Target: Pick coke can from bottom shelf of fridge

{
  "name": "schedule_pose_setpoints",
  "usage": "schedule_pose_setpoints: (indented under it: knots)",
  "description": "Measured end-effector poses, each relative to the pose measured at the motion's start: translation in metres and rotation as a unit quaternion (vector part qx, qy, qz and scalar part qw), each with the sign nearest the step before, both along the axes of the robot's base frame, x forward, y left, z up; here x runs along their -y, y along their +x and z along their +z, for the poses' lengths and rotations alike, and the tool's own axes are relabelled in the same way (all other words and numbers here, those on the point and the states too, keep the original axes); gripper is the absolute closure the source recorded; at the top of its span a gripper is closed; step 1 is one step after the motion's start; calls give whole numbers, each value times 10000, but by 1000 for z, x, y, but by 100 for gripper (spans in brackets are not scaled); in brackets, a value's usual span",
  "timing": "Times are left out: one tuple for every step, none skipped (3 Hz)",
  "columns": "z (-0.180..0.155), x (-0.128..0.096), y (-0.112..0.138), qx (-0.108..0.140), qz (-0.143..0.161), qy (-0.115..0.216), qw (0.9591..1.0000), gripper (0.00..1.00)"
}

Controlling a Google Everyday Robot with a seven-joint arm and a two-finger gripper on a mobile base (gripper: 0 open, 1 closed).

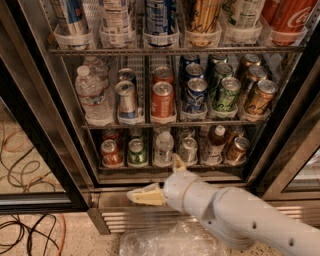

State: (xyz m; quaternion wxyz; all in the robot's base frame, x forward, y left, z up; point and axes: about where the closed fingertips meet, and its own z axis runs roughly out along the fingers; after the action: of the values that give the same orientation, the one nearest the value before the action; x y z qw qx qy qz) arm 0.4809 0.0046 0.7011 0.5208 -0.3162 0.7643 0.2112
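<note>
The fridge (45, 125) stands open in front of me, with wire racks of cans and bottles. The coke can (111, 153), small and red with a silver top, stands at the far left of the bottom shelf (170, 172) behind a clear tray. My gripper (153, 178) is low in front of the fridge's base, just below and right of the coke can and apart from it. One tan finger (142, 196) points left and the other fingertip (177, 162) points up at the shelf's front edge. The gripper is open and empty.
A green can (136, 152), a clear bottle (163, 148) and more cans fill the bottom shelf. An orange-red can (162, 100) and a water bottle (92, 95) stand on the middle rack. A large red can (292, 15) is top right. Cables (25, 235) and a plastic bag (170, 240) lie on the floor.
</note>
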Motion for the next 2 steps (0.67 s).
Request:
schedule_pose_setpoints:
  knots:
    - [7,-25,8,61,-89,412,9991,0]
    - [7,-25,8,61,-89,412,9991,0]
